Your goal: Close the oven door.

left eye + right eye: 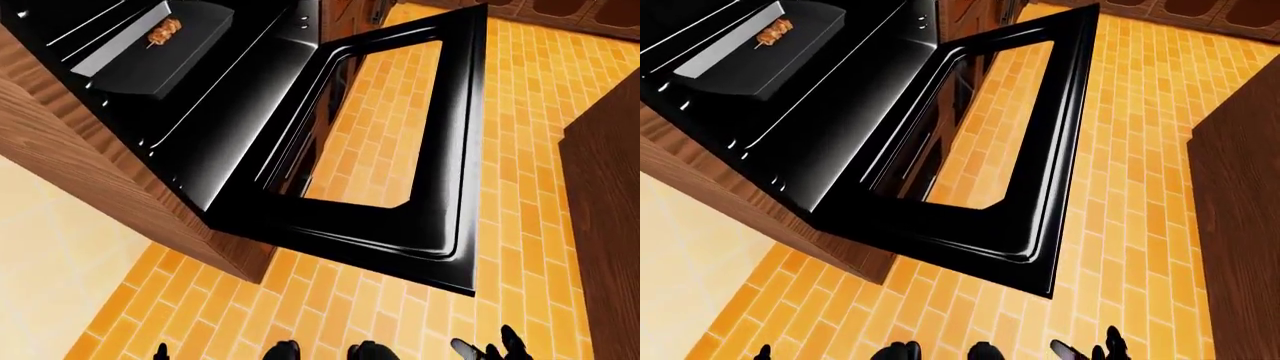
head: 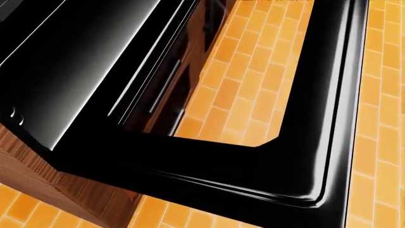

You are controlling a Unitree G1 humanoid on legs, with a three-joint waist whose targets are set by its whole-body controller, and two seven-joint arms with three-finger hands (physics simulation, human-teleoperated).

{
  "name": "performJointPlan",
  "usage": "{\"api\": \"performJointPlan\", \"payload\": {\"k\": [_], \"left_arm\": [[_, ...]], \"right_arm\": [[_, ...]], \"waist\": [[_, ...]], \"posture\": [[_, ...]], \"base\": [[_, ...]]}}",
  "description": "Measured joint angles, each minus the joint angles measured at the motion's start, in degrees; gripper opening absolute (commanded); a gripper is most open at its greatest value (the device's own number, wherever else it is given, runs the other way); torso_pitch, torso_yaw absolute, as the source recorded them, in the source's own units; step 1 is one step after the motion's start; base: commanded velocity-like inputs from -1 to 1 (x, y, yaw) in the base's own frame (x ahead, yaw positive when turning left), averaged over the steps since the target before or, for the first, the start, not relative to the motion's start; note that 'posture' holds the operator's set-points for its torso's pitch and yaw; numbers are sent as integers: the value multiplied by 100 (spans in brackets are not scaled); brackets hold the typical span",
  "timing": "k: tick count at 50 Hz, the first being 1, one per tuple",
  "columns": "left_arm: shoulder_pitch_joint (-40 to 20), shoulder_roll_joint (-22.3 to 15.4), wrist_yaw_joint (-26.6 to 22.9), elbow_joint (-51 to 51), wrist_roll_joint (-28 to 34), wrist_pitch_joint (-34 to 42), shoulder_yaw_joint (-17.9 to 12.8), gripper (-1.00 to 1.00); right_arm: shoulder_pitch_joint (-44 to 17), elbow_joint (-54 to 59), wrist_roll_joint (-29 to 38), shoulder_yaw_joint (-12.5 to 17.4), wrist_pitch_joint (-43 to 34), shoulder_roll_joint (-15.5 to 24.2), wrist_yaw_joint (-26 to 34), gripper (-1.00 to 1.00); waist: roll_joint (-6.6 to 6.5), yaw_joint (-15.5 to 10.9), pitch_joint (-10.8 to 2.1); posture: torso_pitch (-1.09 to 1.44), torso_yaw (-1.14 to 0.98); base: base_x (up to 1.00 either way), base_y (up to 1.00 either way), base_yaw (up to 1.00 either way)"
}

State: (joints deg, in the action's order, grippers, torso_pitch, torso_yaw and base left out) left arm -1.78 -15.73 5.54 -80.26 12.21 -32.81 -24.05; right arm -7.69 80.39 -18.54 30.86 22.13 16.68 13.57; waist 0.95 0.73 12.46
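The black oven door (image 1: 448,187) hangs fully open and lies flat over the orange brick floor, which shows through the door's glass window (image 1: 375,127). Its outer edge points to the right of the left-eye view. The head view is filled by the door frame (image 2: 316,142). The oven cavity (image 1: 230,97) gapes at upper left, with a skewer (image 1: 163,31) on a black tray inside. Only dark fingertips poke up at the bottom edge: my left hand (image 1: 160,351) and my right hand (image 1: 490,346), both well below the door and touching nothing.
A wooden cabinet side (image 1: 90,172) flanks the oven at left, with a cream surface (image 1: 50,262) below it. A dark wooden block (image 1: 605,195) stands at the right edge. Brick floor (image 1: 520,112) runs between the block and the door.
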Motion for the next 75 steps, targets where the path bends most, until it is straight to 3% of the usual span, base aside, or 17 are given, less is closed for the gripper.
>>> {"api": "performJointPlan", "payload": {"k": [16, 41, 75], "left_arm": [[-72, -8, 85, -9, 159, 158, -125, 100], [-16, 21, 173, -22, 197, 197, -116, 100], [17, 35, 175, -25, 216, 238, -124, 100]], "right_arm": [[-486, 11, -477, -163, -13, 151, 262, 100], [-1705, -66, -660, -781, -215, 531, 440, 100], [-3239, -331, -353, -1490, -784, 47, 576, 100]], "waist": [[9, 11, 17], [17, 11, -26], [-91, 26, -69]], "posture": [[28, 0], [28, 0], [28, 0]], "base": [[0, 0, 0], [0, 0, 0], [0, 0, 0]]}}
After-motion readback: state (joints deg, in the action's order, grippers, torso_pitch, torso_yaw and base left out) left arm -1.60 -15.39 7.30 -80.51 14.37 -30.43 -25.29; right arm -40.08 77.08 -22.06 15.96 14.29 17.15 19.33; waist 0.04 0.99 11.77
